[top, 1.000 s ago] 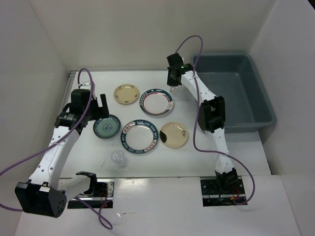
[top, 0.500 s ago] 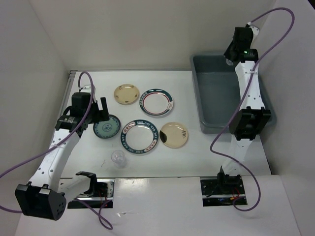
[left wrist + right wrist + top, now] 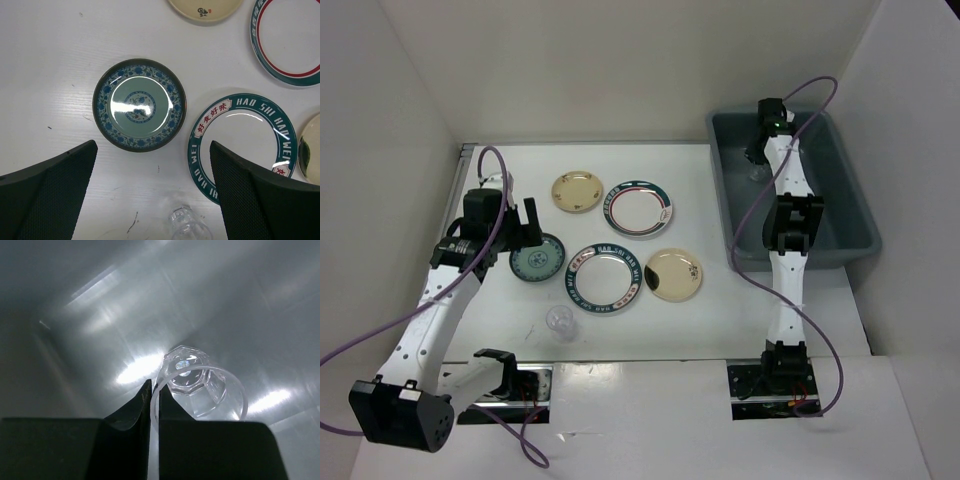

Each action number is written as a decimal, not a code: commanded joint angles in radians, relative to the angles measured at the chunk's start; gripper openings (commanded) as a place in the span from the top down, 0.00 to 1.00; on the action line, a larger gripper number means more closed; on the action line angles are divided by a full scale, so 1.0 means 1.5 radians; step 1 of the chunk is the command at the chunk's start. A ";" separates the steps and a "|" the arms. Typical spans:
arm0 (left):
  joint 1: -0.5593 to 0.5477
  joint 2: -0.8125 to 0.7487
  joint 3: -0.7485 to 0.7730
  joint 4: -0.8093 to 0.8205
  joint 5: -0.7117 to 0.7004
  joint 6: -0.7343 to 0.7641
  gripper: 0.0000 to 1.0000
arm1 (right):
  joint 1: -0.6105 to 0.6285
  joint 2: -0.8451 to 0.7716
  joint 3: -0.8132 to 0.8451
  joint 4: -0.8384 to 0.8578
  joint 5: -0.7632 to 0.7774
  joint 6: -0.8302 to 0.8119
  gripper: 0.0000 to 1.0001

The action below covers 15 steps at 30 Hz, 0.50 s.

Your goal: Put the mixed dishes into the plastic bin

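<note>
the right claw (image 3: 151, 392) is pinched shut on the rim of a clear cup (image 3: 200, 385), holding it over the inside of the grey-blue bin (image 3: 850, 215). the left claw (image 3: 152, 147) is wide open and holds nothing. it hangs over the small teal plate (image 3: 139, 105). two cream plates (image 3: 577, 191), two big white plates (image 3: 607, 278) and a second clear cup (image 3: 559, 321) sit on the table (image 3: 520, 170).

1 overhead view, 2 wrist close-ups
</note>
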 commanded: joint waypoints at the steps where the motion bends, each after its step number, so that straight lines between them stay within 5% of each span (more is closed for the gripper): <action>1: -0.003 -0.012 -0.009 0.008 0.010 -0.009 0.00 | 0.005 0.039 0.183 -0.020 -0.034 0.010 0.99; 5: -0.003 -0.012 -0.009 0.008 0.010 -0.009 0.00 | 0.013 0.081 0.230 -0.014 -0.050 0.010 0.95; 15: -0.003 0.016 -0.009 0.020 0.010 -0.009 0.00 | 0.020 0.066 0.248 -0.008 -0.092 0.010 0.49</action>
